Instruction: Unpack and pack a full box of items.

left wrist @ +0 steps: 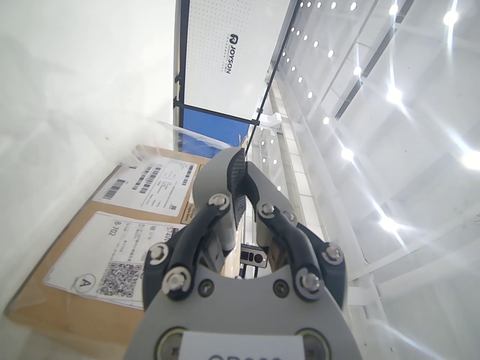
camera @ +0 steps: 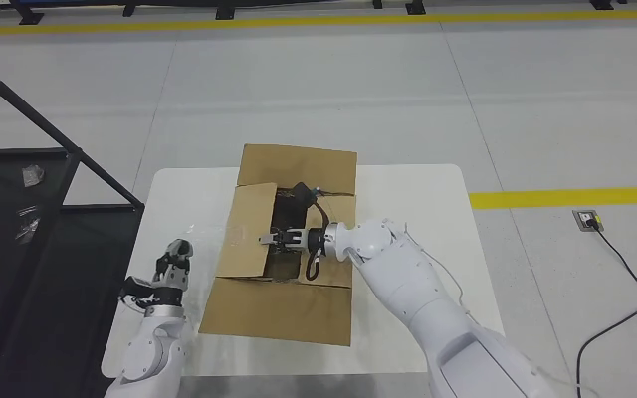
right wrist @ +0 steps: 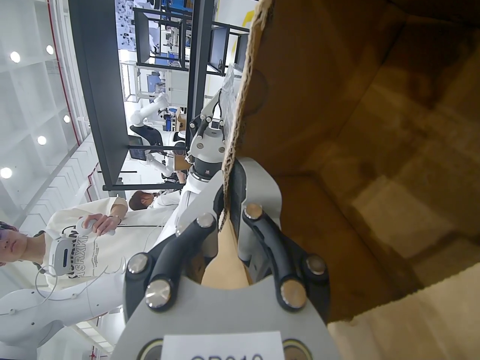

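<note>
Right pincer (right wrist: 228, 185) clamped, arm outstretched; left pincer (left wrist: 243, 168) closed, pointing upward.

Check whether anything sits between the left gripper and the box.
Only thin clear plastic film shows. The left gripper, shut, stands beside the box with the film running from its fingertips toward the box.

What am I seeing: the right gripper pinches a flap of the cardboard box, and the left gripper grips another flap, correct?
Not quite. The right gripper does pinch a flap of the cardboard box, but the left gripper grips no flap: the left wrist view shows it shut on thin clear plastic film, beside the box.
</note>
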